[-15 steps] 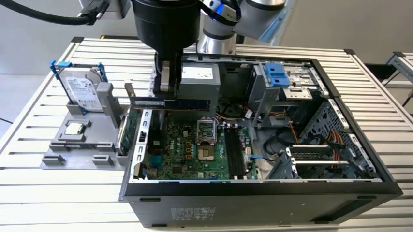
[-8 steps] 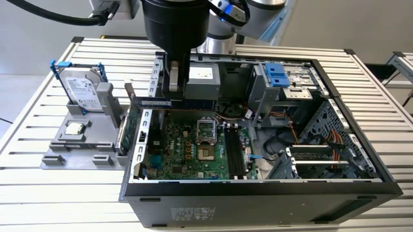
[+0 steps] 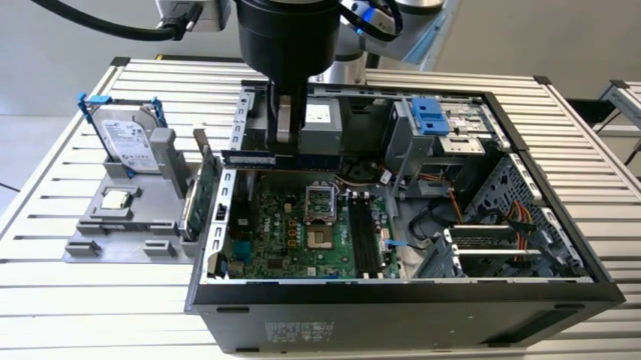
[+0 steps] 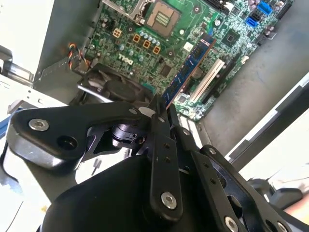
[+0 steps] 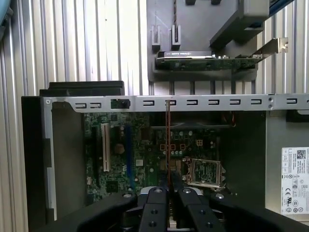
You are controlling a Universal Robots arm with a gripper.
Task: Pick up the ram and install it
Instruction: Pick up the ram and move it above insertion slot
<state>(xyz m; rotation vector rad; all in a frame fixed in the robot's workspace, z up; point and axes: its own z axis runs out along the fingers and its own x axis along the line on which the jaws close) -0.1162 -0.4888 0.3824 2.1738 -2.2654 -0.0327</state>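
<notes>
One slim stick, the ram point(image 3: 248, 157), hangs crosswise in the gripper point(image 3: 287, 144) at the upper centre of the exterior view, over the far part of the open computer case point(image 3: 401, 300). Starting from the exterior view's left, a hard drive point(image 3: 130, 142) stands upright in a grey stand point(image 3: 120, 225) and a green card point(image 3: 203, 195) stands on edge beside the case wall. Next comes the gripper with the ram, and lower and to the right lie the black memory slots point(image 3: 362, 236) on the motherboard point(image 3: 285, 232). The fingers point(image 5: 155, 199) are closed almost together, pinching the ram's flat faces. In the first wrist view the ram point(image 5: 167, 140) shows edge-on as a thin line, and in the second wrist view the ram point(image 4: 190, 65) is a blue strip running out from the tips. I judge it light, stiff and thin, yet fragile, so it is best held by the flat faces near the middle, with the contact edge left free and unscraped
</notes>
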